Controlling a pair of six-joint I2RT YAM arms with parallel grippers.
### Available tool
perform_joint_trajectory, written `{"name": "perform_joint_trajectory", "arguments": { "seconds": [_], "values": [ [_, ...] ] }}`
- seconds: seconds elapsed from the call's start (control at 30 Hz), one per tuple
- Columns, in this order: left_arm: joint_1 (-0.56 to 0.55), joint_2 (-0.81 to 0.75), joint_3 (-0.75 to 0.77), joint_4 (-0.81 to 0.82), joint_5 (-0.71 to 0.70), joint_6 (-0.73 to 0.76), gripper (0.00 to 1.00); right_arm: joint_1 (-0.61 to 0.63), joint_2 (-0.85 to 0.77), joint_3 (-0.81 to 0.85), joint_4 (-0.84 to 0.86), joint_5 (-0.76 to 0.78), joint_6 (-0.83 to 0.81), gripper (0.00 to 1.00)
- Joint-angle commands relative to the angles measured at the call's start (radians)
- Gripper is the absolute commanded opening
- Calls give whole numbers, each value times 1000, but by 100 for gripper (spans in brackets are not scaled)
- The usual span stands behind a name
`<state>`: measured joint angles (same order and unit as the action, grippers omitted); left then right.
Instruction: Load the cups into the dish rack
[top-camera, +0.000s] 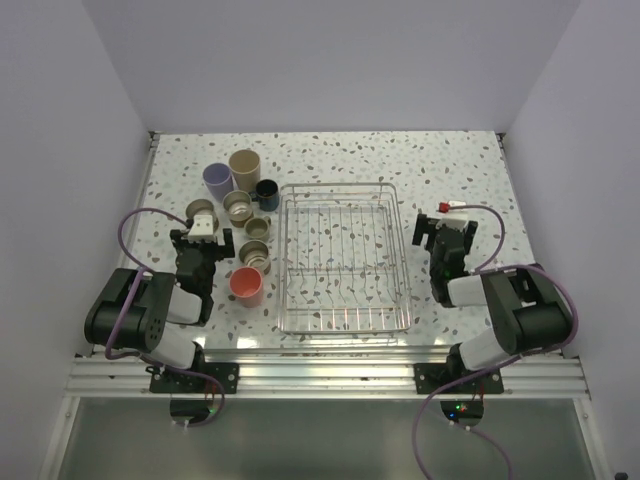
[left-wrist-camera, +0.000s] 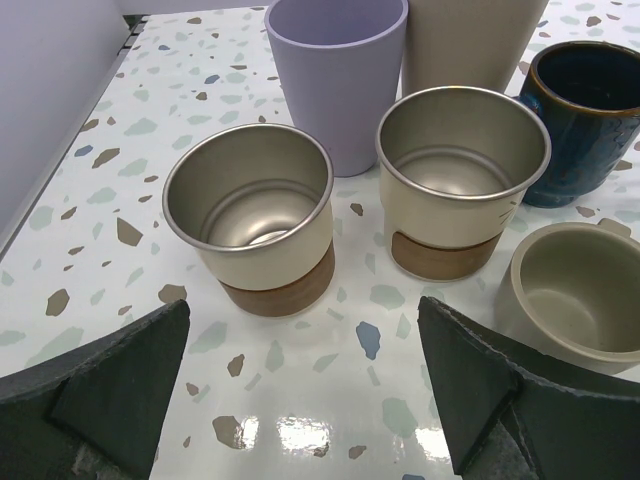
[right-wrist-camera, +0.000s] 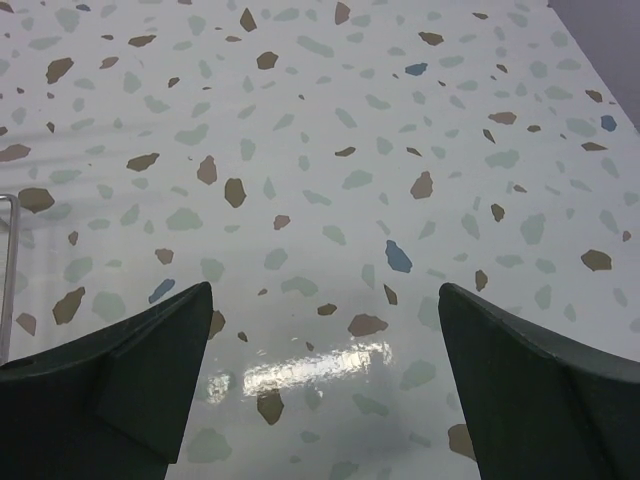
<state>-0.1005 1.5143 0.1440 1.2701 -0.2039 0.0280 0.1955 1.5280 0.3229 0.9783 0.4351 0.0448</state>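
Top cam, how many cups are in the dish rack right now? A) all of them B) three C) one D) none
D: the dish rack holds nothing but its own bare wire grid, and the cups all stand outside it, off its left side.

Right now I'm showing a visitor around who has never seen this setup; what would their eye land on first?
Probably the big wire dish rack, empty in the middle of the table. Next, the crowd of cups to its left, with the coral-pink cup at the cluster's near end. The left arm's fingers are open before two steel cups.
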Motion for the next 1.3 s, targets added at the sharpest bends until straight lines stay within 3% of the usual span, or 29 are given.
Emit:
{"name": "perform_joint_trajectory", "arguments": {
  "seconds": [0.0, 0.13, 0.3, 0.43, 0.63, 0.93, 1.03, 1.13, 1.17, 1.23, 1.27],
  "values": [
    [4, -5, 12, 115, 3, 18, 100, -2, -106, 111, -175, 23, 1, 99],
    [4, -5, 12, 117, 3, 18, 100, -4, -216, 179, -322, -36, 9, 99],
    [4, -5, 12, 117, 3, 19, 100, 21, -414, 371, -691, -197, 132, 99],
    [4, -3, 12, 115, 3, 18, 100, 45, -494, 513, -956, -312, 285, 99],
    [4, -3, 12, 115, 3, 18, 100, 87, -552, 789, -1271, -508, 381, 99],
    [4, -5, 16, 112, 6, 18, 100, 87, -690, 803, -1475, -1053, 599, 99],
    [4, -3, 16, 110, 6, 18, 100, 88, -755, 724, -1504, -1104, 677, 99],
    [47, -11, 34, 69, 66, -13, 100, 87, -821, 677, -1534, -1029, 704, 98],
    [44, -19, 40, 48, -22, -19, 100, 88, -819, 689, -1541, -1024, 693, 99],
    [45, -107, 98, -67, -101, -86, 100, 87, -801, 693, -1541, -1026, 699, 98],
    [59, -136, 136, -248, -110, -94, 100, 88, -801, 674, -1514, -1044, 710, 99]
  ]
}}
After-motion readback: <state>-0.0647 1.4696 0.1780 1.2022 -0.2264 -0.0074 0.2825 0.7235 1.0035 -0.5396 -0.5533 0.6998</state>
